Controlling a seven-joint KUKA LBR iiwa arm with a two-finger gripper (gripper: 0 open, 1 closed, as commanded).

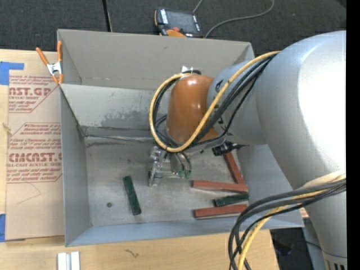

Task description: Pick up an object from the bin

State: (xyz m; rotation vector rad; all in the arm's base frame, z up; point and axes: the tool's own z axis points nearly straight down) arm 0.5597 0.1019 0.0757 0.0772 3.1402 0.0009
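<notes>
My gripper (167, 176) hangs low over the middle of the bin floor, under the orange wrist cover. It is open, and bare floor shows between its fingers. A dark green bar (132, 194) lies flat to its lower left, a short way off. To its right a red-brown bar (219, 185) lies nearly level, with its left end close to the right finger.
More bars lie at the bin's right side: a red-brown one (233, 166) slanting along the wall, a short dark green one (229, 199), and another red-brown one (220, 210) near the front wall. The arm and its cables hide the right rear of the bin.
</notes>
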